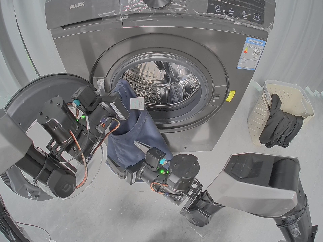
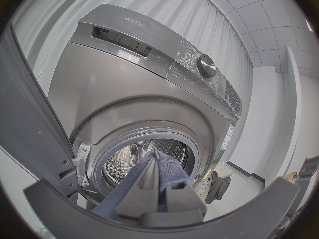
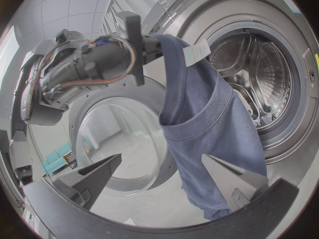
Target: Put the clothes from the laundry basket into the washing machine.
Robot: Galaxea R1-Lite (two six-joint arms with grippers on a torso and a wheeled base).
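While left end effector pinches blue shirt — right end effector spread wide.

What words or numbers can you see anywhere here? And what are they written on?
Drawer panel of the washing machine: a brand logo in silver letters, which I don't spell out.
Control panel: symbols and tiny print, too small to read.
Blue label on the machine's front: too small to read.
Yellow sticker beside the door opening: too small to read.
White tag on the blue shirt: too blurred to read.
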